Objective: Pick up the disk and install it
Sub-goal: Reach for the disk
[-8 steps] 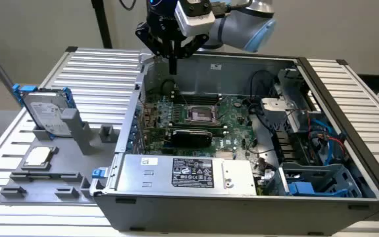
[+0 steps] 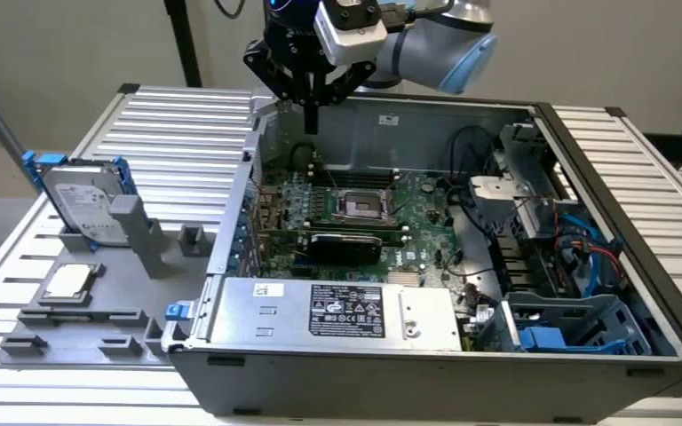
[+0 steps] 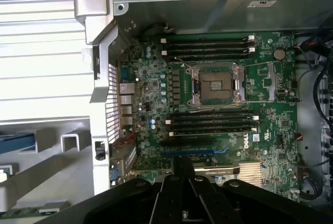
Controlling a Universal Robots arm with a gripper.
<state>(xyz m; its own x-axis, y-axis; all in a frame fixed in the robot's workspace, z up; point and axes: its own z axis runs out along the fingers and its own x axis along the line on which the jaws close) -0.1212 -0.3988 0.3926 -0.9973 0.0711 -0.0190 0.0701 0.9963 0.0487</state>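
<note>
The disk [image 2: 84, 202], a silver-grey drive with a white label in a blue carrier, stands on edge in a grey holder on the table, at the exterior view's left, outside the computer case. My gripper [image 2: 312, 120] hangs above the case's back left corner, well to the right of the disk and higher than it. Its fingers are shut together with nothing between them. In the wrist view the shut gripper [image 3: 183, 171] points down over the motherboard [image 3: 218, 104].
The open computer case [image 2: 625, 222] holds the motherboard with an open CPU socket [image 2: 362, 208], a grey power-supply box [image 2: 341, 311] and a blue drive bay [image 2: 567, 324]. A small silver CPU chip [image 2: 68, 281] lies on the grey fixture [image 2: 81, 328] in front of the disk.
</note>
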